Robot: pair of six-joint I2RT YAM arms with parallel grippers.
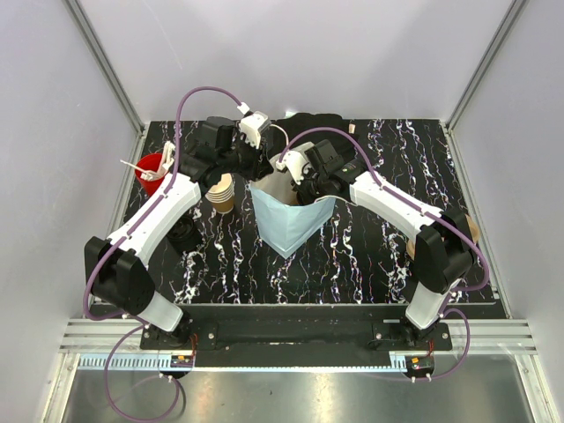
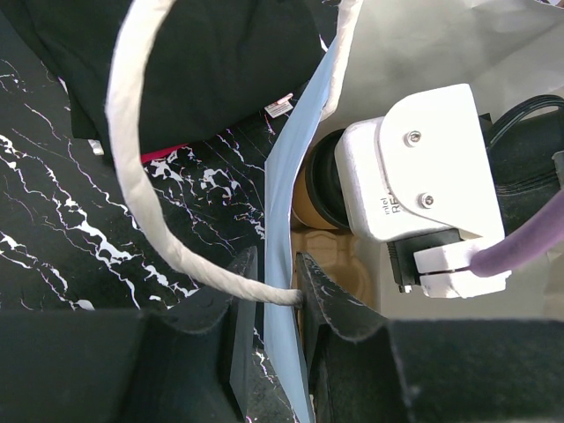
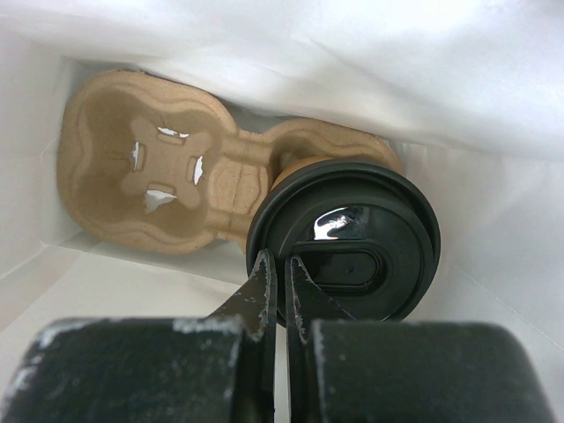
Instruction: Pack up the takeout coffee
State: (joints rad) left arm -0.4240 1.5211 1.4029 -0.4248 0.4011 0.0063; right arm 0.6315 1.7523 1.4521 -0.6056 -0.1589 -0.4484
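Right fingers (image 3: 267, 286) pinch the lid of the takeout coffee (image 3: 352, 238) inside the bag (image 3: 441, 88); left fingers (image 2: 307, 284) are parted around the bag's blue edge

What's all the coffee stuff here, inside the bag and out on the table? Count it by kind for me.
Lidded coffee cup: 1
Pulp cup carriers: 2
Blue paper bag: 1
Stack of tan cups: 1
Red cup of straws: 1
Stack of black lids: 1
Total: 7
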